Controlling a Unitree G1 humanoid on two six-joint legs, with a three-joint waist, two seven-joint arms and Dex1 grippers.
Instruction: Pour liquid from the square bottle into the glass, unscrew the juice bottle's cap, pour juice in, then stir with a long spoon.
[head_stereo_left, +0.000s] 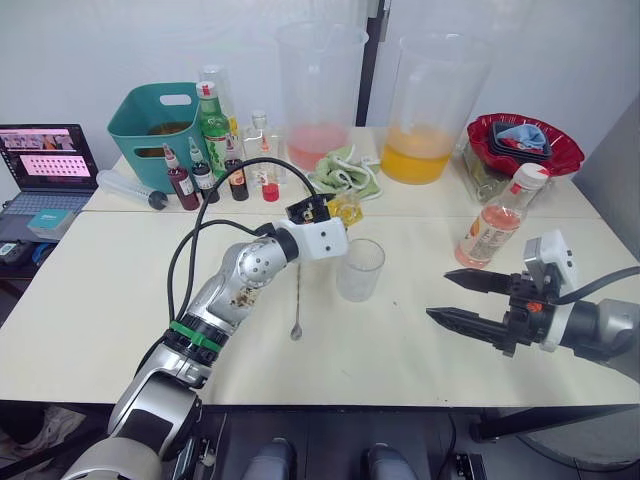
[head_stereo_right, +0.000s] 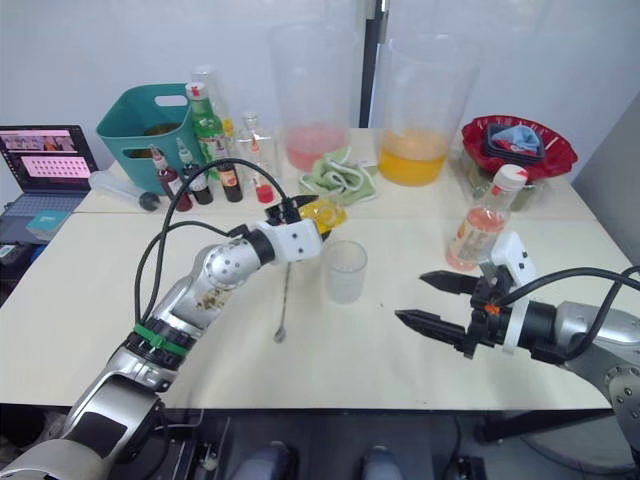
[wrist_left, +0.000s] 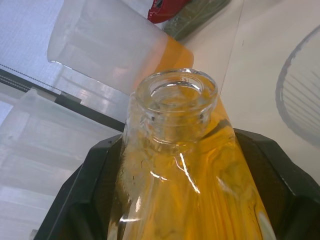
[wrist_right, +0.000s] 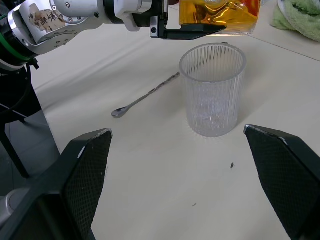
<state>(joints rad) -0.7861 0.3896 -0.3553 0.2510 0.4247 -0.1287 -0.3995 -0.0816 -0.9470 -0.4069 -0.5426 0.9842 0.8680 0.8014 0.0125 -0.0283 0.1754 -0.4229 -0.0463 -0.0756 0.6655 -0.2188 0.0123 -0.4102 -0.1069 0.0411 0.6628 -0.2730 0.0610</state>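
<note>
Gripping the square bottle (head_stereo_right: 322, 213) of amber liquid, the left tool (head_stereo_left: 335, 212) is held above the pale surface (head_stereo_left: 90, 300), its two black fingers (wrist_left: 95, 200) pinched against the bottle's sides. The bottle is tilted, its open uncapped mouth seen close in the left wrist view, and it hangs just beside and slightly above the rim of the ribbed clear glass (head_stereo_left: 360, 269). The glass stands upright on the surface and looks empty. A long spoon (head_stereo_left: 297, 298) lies flat on the surface just beside the glass, on the robot's left of it, under the left arm. The right tool (head_stereo_left: 462, 300) is held low over the surface, well to the right of the glass, its fingers spread wide apart and holding nothing. The juice bottle (head_stereo_left: 494, 222), pink-filled and white-capped, stands upright behind the right tool.
</note>
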